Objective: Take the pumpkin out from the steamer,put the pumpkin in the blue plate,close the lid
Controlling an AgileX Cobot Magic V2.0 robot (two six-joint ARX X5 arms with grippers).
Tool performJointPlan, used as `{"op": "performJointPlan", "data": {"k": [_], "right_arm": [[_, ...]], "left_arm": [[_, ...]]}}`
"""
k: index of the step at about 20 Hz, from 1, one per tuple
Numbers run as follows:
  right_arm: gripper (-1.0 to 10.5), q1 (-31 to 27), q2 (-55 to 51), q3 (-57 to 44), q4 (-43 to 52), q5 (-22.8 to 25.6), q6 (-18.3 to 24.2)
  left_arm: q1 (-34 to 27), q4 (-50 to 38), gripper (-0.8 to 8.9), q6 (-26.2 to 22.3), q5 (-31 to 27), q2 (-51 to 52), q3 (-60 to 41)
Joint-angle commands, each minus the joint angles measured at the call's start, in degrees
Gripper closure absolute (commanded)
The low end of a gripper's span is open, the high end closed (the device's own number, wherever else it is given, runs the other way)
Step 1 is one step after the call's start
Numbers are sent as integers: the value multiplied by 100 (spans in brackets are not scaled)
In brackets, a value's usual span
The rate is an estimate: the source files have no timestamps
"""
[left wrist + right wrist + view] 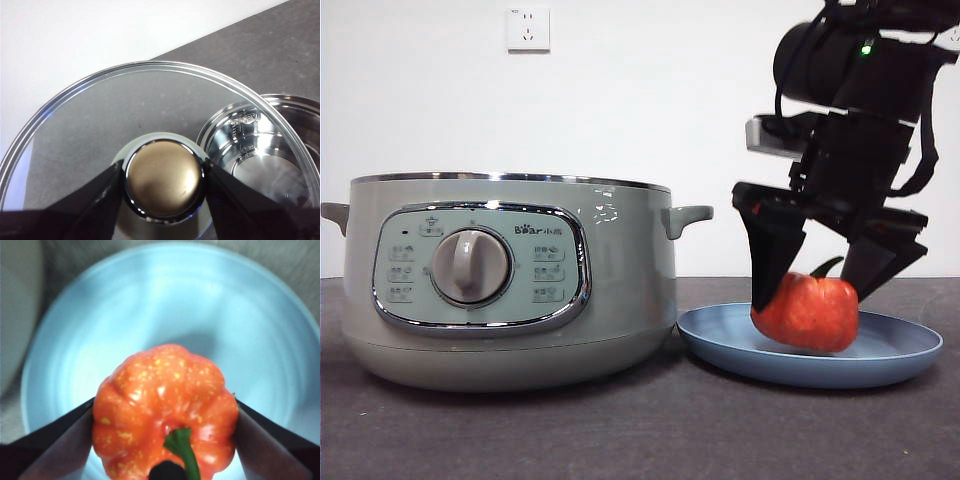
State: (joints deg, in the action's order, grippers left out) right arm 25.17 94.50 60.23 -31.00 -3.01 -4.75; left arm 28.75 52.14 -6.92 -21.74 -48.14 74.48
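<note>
The steamer (510,280) stands uncovered on the bench (620,430), the plate (900,355) just beside it. The left gripper (164,182) clamps the lid (100,115) by its knob. The right gripper (820,290) grips the pumpkin (807,312), which is just above the plate.

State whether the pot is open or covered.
Open: the pot has no cover; the left gripper holds the glass lid aside.
</note>
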Motion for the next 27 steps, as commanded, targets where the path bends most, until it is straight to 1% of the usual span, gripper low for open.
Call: {"op": "performJointPlan", "data": {"k": [1,2,3,6,7,9,14,16,17,21,22,27], "right_arm": [[958,13,77,-57,35,15,-52],[924,13,77,-57,35,15,-50],[858,13,77,-57,33,13,-50],[572,13,77,-57,-20,15,-52],[501,13,77,-57,-33,15,-52],[434,13,77,-57,-76,17,-52],[434,44,55,-57,-81,-7,-79],[435,52,-79,-55,-85,-7,-81],[438,52,-210,-55,-103,-7,-101],[442,52,-1088,-55,-140,-7,-273],[442,52,-1370,-55,-160,-7,-291],[443,52,-2800,-55,-243,-4,-293]], "left_arm": [[11,-280,826,-37,-31,57,98],[13,-280,826,-37,-31,57,98],[11,-280,826,-37,-31,57,98],[11,-280,826,-37,-28,57,98],[13,-280,826,-37,-26,57,98],[13,-280,826,-37,-22,57,98],[11,-282,826,-35,142,55,98],[11,-284,826,-35,197,55,98],[11,-299,826,-22,319,55,96],[11,-490,826,138,861,9,87],[11,-485,826,210,894,-52,87],[11,-640,826,269,1429,-745,83]]}}
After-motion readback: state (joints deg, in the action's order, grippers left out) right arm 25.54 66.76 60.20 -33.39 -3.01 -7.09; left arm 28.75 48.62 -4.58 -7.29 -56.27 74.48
